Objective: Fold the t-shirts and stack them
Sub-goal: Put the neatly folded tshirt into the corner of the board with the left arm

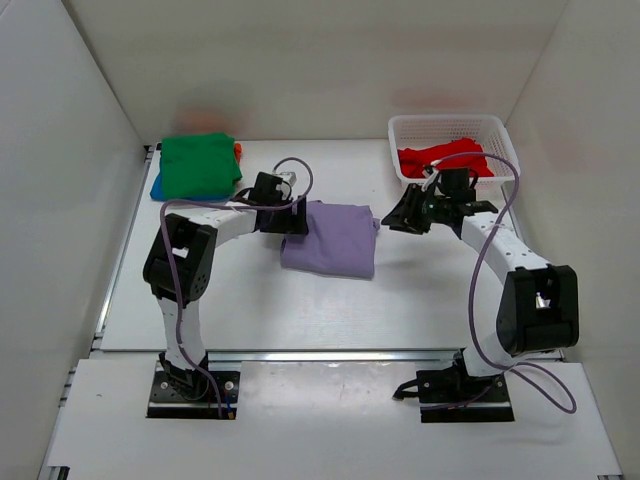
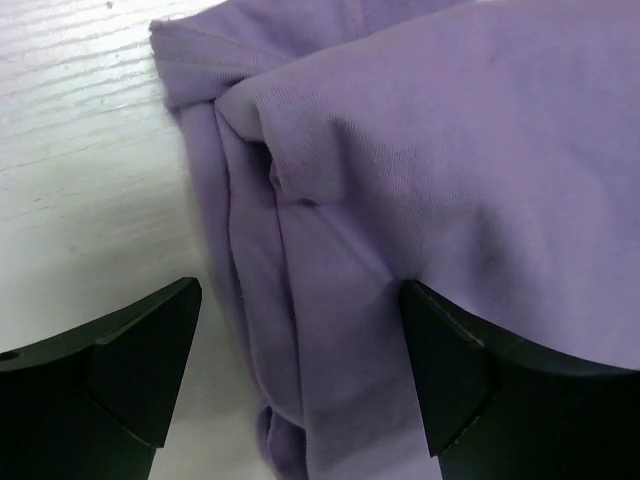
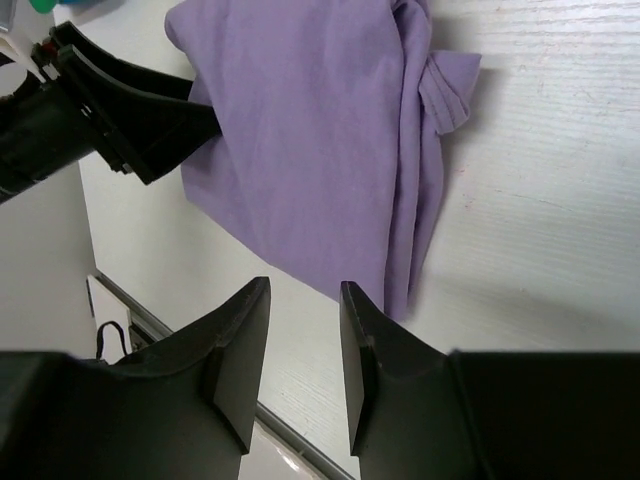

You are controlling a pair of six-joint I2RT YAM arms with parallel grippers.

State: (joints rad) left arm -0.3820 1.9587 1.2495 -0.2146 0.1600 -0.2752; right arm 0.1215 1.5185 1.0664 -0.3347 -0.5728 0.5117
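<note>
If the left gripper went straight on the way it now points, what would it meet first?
The lavender t-shirt: its folded edge lies just ahead, between the left gripper's open fingers; depth is hard to judge.

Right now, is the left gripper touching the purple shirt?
Touching. The left wrist view shows the left gripper straddling the edge of the purple shirt, with one finger on top of the cloth.

Inspection finding: no legible text, label, brand mark, number or sign on any surface in any view.
</note>
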